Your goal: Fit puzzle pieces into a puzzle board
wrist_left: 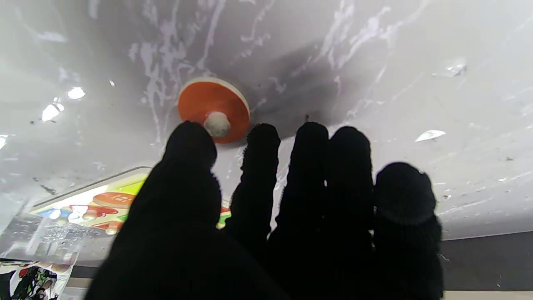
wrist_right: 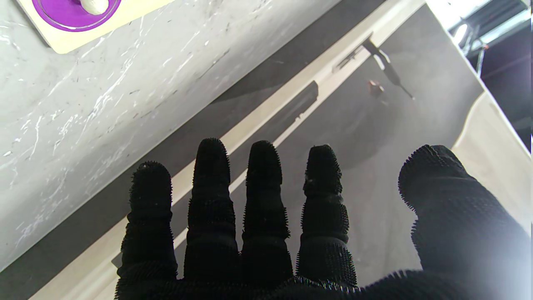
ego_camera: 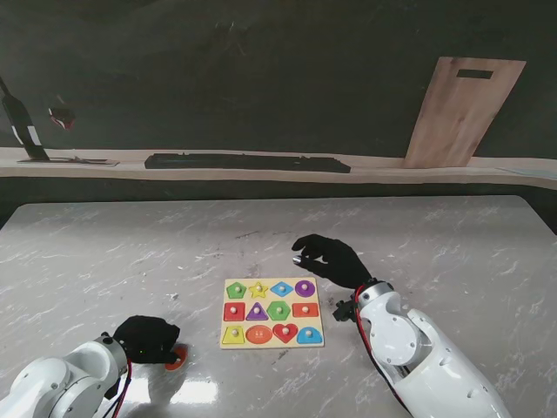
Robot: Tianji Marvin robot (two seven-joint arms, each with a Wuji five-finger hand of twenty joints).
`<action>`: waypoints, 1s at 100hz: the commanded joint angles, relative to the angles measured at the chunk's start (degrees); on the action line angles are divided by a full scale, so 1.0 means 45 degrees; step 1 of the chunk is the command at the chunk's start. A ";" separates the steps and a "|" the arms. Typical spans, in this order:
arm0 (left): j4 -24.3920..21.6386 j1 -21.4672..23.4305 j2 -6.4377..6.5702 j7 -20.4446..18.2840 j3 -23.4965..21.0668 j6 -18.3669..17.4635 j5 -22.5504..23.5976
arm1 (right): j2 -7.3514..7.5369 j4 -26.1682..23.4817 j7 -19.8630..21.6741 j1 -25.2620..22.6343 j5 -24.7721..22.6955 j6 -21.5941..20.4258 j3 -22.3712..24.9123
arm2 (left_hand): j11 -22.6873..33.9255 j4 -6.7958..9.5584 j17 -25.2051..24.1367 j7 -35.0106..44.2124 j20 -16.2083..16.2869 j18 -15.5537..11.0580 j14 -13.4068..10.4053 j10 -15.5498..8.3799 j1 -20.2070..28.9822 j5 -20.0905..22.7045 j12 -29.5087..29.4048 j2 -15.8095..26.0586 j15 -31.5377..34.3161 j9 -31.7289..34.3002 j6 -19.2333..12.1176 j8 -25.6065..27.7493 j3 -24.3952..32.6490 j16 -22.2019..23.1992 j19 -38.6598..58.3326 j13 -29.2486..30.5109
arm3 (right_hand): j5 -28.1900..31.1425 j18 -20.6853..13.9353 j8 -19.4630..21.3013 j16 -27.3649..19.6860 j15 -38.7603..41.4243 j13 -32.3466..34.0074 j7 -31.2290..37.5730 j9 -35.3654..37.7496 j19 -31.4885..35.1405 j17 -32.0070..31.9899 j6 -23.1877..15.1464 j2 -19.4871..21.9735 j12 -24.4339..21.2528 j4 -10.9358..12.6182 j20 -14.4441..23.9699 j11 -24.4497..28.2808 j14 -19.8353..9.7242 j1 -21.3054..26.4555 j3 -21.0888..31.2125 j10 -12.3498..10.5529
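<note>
The puzzle board (ego_camera: pixel 271 313) lies flat on the marble counter (ego_camera: pixel 104 252), near the robot's edge and about midway between the arms. All but the orange oval slot in the near row of its twelve slots are filled with coloured shapes, among them a purple circle (ego_camera: pixel 305 287) at the far right corner, which the right wrist view shows with a pale knob. To the left of the board, well apart from it, an orange disc (ego_camera: pixel 177 358) with a pale knob rests on the counter. The left hand (ego_camera: pixel 148 339) sits low over the counter just beside this disc, its fingers (wrist_left: pixel 262 166) extended and slightly spread; in the wrist view the thumb tip is at the knob, but whether it touches cannot be told, and the hand grips nothing. The right hand (ego_camera: pixel 331 259) hovers beyond the board's far right corner, fingers (wrist_right: pixel 212 183) straight and apart, holding nothing. Against the dark back wall a wooden cutting board (ego_camera: pixel 461 111) leans on a ledge, and a long black bar (ego_camera: pixel 248 162) lies along that ledge.
</note>
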 commanded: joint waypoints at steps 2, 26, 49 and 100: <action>-0.0053 -0.0004 0.0049 -0.0105 0.0080 0.0057 -0.0118 | -0.0049 -0.0064 0.0007 -0.0060 -0.0018 0.0016 -0.0039 | 0.0017 0.0537 -0.0041 -0.0046 -0.0107 -0.0416 0.0019 0.0242 -0.0241 -0.0134 0.0173 -0.0128 0.0191 -0.0075 0.0212 0.0269 0.0267 -0.0010 0.0486 -0.0071 | 0.0204 0.0108 0.0128 0.0165 0.0162 0.0230 -0.0089 0.0237 0.0204 -0.0085 -0.0298 0.0286 0.0081 0.0231 0.0057 0.0144 0.0057 0.0013 0.0020 0.0026; -0.0066 -0.0100 0.0065 -0.0248 0.0191 0.0063 -0.0152 | -0.0047 -0.0084 -0.0003 -0.0077 -0.0028 0.0031 -0.0021 | 0.0196 0.0487 0.0142 0.0320 -0.0067 -0.0376 0.0008 0.0152 -0.0270 0.0074 0.0248 -0.0186 0.0318 0.0183 0.0044 0.0519 0.0429 0.0036 0.0611 0.0134 | 0.0205 0.0098 0.0124 0.0162 0.0159 0.0222 -0.0093 0.0247 0.0204 -0.0085 -0.0300 0.0293 0.0077 0.0230 0.0054 0.0144 0.0048 0.0014 0.0017 0.0025; 0.0007 -0.0271 0.0095 -0.0445 0.0345 0.0057 -0.0036 | -0.0048 -0.0105 -0.0021 -0.0097 -0.0040 0.0035 0.0006 | 0.0283 0.0491 0.0225 0.0580 -0.0061 -0.0406 -0.0054 0.0080 -0.0100 0.0043 0.0288 -0.0493 0.0383 0.0244 -0.0069 0.0613 0.0538 0.0029 0.0684 0.0214 | 0.0201 0.0099 0.0123 0.0162 0.0164 0.0228 -0.0094 0.0235 0.0203 -0.0092 -0.0307 0.0287 0.0075 0.0230 0.0052 0.0137 0.0045 0.0013 0.0010 0.0023; 0.0063 -0.0332 0.0114 -0.0665 0.0531 0.0284 0.0016 | -0.0042 -0.0122 -0.0010 -0.0113 -0.0045 0.0051 0.0033 | 0.0179 0.0358 0.0144 0.0515 -0.0127 -0.0481 -0.0111 0.0146 -0.0120 -0.0298 0.0227 -0.1200 0.0310 0.0060 0.0044 0.0069 0.1811 -0.0056 0.0650 0.0124 | 0.0215 0.0104 0.0124 0.0163 0.0169 0.0239 -0.0087 0.0256 0.0201 -0.0095 -0.0302 0.0295 0.0076 0.0232 0.0048 0.0146 0.0050 0.0014 0.0008 0.0019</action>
